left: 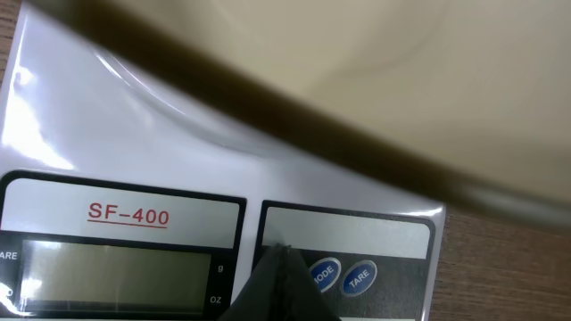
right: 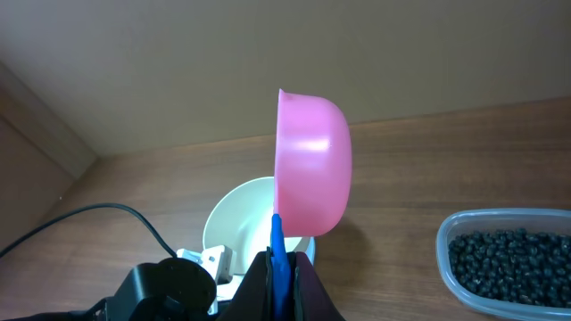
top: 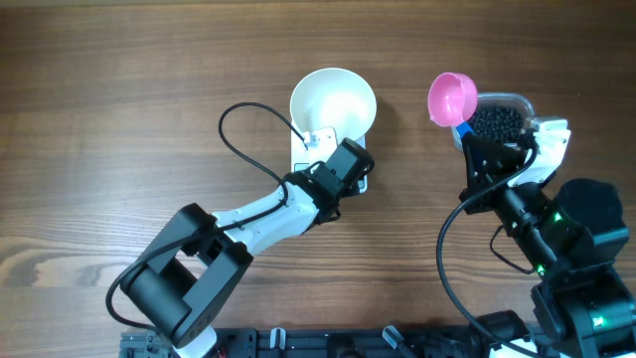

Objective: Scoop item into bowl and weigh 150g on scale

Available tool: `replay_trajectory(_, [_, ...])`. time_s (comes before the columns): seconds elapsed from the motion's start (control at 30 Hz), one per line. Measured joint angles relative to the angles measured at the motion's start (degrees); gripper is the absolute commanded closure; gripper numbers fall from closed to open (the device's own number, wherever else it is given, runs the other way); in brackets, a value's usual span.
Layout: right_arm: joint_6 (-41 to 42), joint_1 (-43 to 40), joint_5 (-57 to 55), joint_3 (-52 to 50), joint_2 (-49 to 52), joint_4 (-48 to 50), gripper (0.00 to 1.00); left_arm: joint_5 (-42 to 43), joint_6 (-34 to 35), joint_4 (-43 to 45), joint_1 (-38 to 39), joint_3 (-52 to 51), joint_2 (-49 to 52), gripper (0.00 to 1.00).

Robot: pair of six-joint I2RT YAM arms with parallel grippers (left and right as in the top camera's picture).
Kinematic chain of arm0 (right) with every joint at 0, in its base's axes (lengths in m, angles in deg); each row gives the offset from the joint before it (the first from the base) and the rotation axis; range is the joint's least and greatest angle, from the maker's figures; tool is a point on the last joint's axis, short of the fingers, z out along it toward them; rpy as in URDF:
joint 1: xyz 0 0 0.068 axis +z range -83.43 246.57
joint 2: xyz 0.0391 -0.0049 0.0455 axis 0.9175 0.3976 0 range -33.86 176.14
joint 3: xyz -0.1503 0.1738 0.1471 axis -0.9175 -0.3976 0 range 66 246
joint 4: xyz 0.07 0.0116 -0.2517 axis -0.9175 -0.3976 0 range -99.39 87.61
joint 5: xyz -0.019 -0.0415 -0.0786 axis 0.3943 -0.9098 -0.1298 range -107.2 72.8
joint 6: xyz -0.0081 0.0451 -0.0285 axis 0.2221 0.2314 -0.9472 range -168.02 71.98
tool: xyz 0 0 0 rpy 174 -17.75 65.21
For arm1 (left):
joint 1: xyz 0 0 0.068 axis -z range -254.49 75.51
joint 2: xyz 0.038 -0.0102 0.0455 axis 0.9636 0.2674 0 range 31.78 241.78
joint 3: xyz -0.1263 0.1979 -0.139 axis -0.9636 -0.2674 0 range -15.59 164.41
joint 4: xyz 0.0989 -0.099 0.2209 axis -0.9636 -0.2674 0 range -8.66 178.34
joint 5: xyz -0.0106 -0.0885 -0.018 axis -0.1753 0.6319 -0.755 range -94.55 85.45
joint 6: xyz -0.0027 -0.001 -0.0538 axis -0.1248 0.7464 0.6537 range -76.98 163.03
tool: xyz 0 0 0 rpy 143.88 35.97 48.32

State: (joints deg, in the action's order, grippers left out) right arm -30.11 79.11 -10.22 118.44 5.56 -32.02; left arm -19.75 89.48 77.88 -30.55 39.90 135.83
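The item lies in a clear tub, far right. The right tool clamps the pink scoop by its handle. The left tool, closed together, hovers at the scale bearing the bowl.

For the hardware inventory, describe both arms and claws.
Left arm: white links between bulky black joints, thin black cable looping off it. Right arm: mostly black, a white section, green lights, another black cable. Left claw and right claw: black.

wooden table, white scale flat on it, clear tub of black pellets well apart
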Motion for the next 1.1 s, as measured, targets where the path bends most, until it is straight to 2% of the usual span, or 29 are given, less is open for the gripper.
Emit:
replay_trajectory(0.3, [0.00,0.00,0.00,0.00,0.00,0.46,0.96,3.74,0.17,-2.93,0.00,0.09,-2.03,0.96])
replay_trajectory(0.53, [0.00,0.00,-0.28,0.00,0.02,0.42,0.96,4.44,0.17,-9.42,0.00,0.09,-18.64,0.96])
replay_trajectory(0.73, [0.02,0.00,-1.75,0.02,2.84,0.57,0.96,-0.74,0.17,-17.88,0.00,0.11,-31.04,0.96])
replay_trajectory(0.97, [0.68,0.00,-2.16,0.02,9.11,5.33,0.96,-2.56,0.20,-19.56,0.00,0.09,-30.58,0.96])
replay_trajectory(1.1, [1.36,0.00,-2.16,0.02,11.37,7.50,0.96,-2.56,0.85,-18.49,0.22,0.09,-25.79,0.96])
